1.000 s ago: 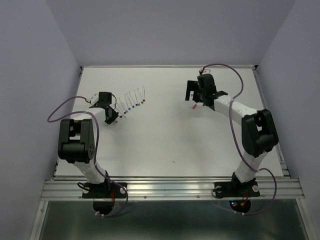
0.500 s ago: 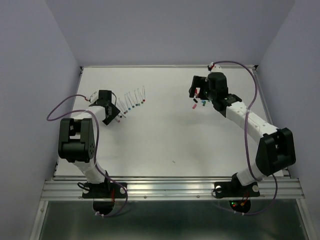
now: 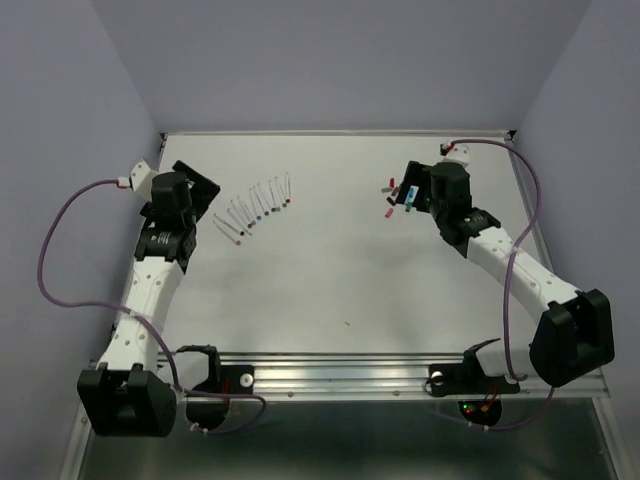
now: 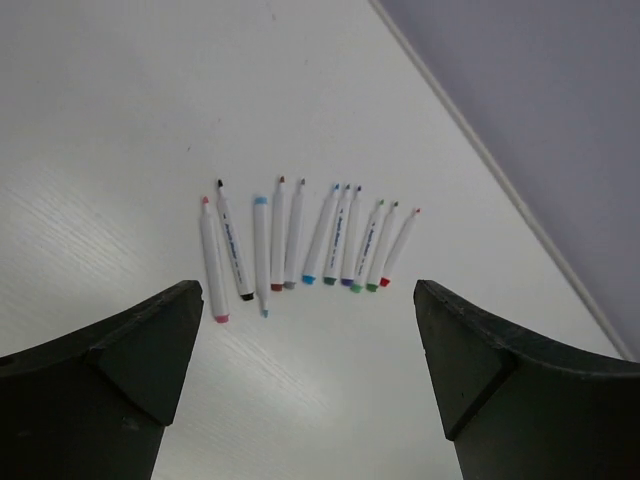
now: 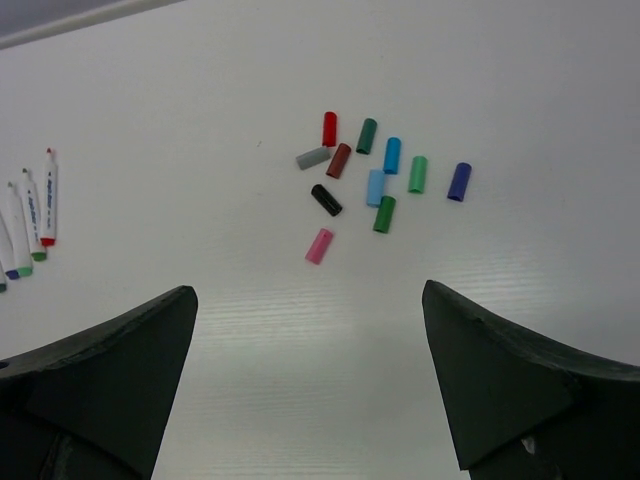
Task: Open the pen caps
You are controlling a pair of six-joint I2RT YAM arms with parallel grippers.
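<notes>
1. Plastic pen caps (image 5: 375, 187) lie loose in a small cluster on the white tabletop (image 3: 330, 270), all off their pens. In the right wrist view the colours are red, dark green, blue, grey, maroon, light blue, green, navy and black, with a pink one (image 5: 319, 246) lying a little apart on the near side.
2. From above, the cap cluster (image 3: 398, 195) sits toward the far right of the tabletop, just beside the right claw (image 3: 412, 185).
3. The pens (image 4: 300, 240) are white-barrelled markers lying flat in a fanned row, side by side, some touching. Their bare coloured tips point away from the left wrist camera and their coloured ends point toward it, except for the light blue one, which lies the other way round.
4. From above, the row of pens (image 3: 255, 207) lies on the far left half of the tabletop, well apart from the caps. A few pens (image 5: 30, 215) also show at the left edge of the right wrist view.
5. The left claw (image 4: 303, 288) has its two dark fingers spread wide and grips nothing. It hangs above the tabletop, near the coloured ends of the pens. From above it (image 3: 195, 182) is just left of the row.
6. The right claw (image 5: 306, 290) is also spread wide with nothing between its fingers, raised above the tabletop with the caps ahead of it.
7. Purple cables (image 3: 60, 230) loop from each arm.
</notes>
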